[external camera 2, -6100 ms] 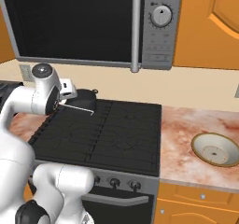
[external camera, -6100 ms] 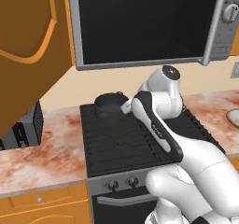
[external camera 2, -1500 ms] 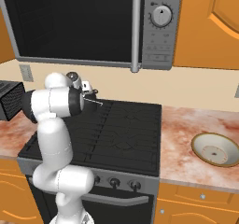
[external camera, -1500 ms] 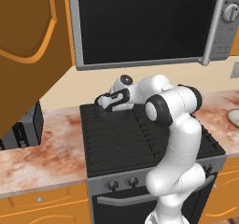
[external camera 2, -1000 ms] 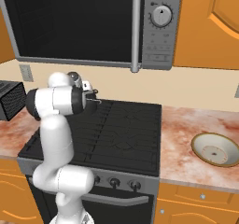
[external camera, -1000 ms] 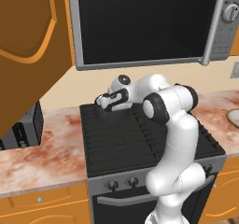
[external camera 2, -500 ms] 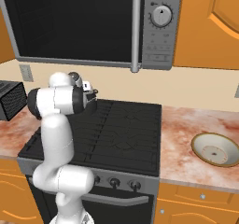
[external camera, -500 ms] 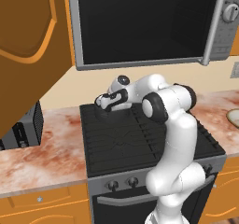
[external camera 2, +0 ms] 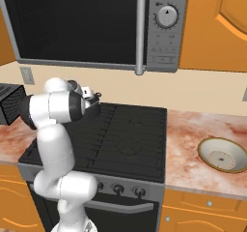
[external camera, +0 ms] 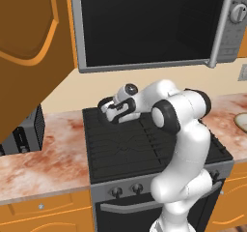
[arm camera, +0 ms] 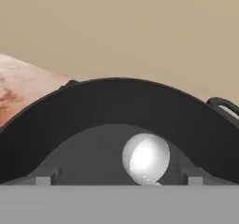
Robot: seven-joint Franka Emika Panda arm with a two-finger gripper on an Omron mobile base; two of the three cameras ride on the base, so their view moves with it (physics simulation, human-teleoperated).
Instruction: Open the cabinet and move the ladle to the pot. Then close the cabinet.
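1. The hand [external camera: 112,111] is hovering over the pot [arm camera: 116,111] at the stove's [external camera: 140,151] back-left corner, its fingers standing apart and gripping nothing.
2. The ladle [arm camera: 145,158] is lying inside the pot, bowl showing.
3. The cabinet [external camera: 29,47] door is hanging open at upper left.

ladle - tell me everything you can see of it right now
The ladle shows in the hand view as a small round bowl, pale silvery-white and glossy like polished metal. It lies inside the pot, down on the grey floor and ringed by the dark wall. Only a thin sliver of handle shows below the bowl, cut off at the bottom. The gripper's open finger tips stand either side of it, not touching the bowl.
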